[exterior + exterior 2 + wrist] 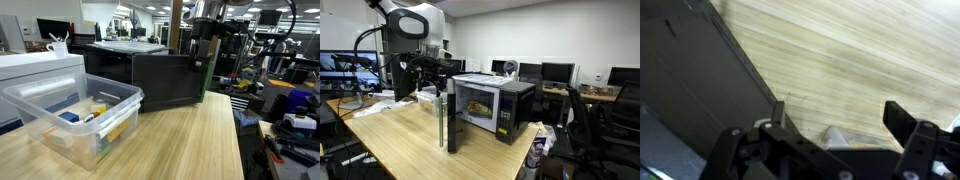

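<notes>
Black microwave door standing wide open, with the end effector hanging just beside it.

I have the fingers spread with nothing clamped between them. In the wrist view the dark panel fills the side next to one finger, and the pale wood surface lies beneath. The door juts out square from the microwave and leaves the lit cavity exposed. The clear plastic bin sits well apart on the same surface, out of the arm's way.
</notes>
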Controlling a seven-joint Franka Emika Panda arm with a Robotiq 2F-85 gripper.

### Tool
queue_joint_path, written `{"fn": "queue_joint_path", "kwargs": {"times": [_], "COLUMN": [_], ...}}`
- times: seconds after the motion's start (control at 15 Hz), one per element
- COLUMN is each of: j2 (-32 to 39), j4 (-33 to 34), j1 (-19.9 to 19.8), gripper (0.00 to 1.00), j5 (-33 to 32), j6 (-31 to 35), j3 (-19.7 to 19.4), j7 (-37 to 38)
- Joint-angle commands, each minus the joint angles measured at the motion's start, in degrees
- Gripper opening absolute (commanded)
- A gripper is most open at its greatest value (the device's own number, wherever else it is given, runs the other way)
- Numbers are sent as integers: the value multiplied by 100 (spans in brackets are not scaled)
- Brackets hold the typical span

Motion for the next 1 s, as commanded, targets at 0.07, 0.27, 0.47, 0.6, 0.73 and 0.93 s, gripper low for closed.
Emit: {"fn": "queue_joint_path", "kwargs": {"times": [0.07,0.27,0.47,0.6,0.73,0.93], "j2": [262,491,801,889,1014,1189], "j4": [243,411,697,814,1013,1308], "j1": [-173,-272,-483,-606,-760,-971], "gripper": [100,100,100,100,100,100], "j5": [322,518,855,1050,1263,1554], "j6": [-49,-70,18,167,218,221], "j3": [-24,-63,-178,-208,-258,-298], "j7": [129,188,203,215,227,292]}}
